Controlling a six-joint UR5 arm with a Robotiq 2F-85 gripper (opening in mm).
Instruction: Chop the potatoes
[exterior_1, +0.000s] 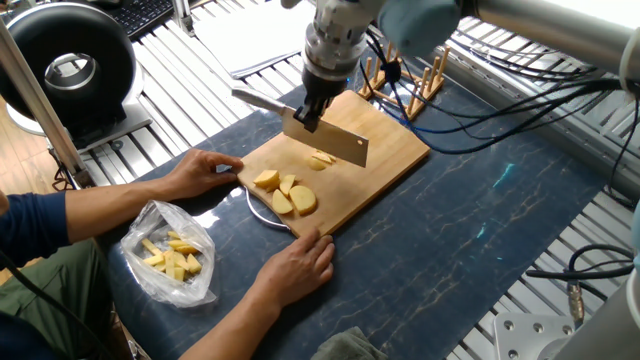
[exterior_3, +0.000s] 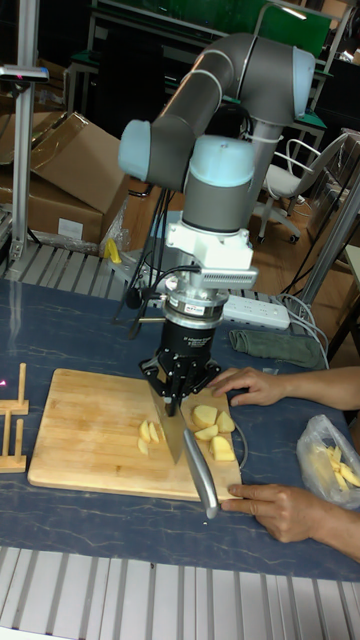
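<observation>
Gripping the cleaver (exterior_1: 325, 141) tight, my gripper (exterior_1: 306, 113) hangs over the board (exterior_1: 385, 160).
Thin potato slices (exterior_1: 322, 158) lie just beneath its blade; bigger potato chunks (exterior_1: 285, 192) sit nearer the person's hands.

Pale potatoes (exterior_1: 286, 193) on board (exterior_1: 385, 150)

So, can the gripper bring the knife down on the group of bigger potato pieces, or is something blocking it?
Probably yes: the gripper holds the knife above the board, and the potato pieces lie uncovered, both hands at the board's edge.
</observation>
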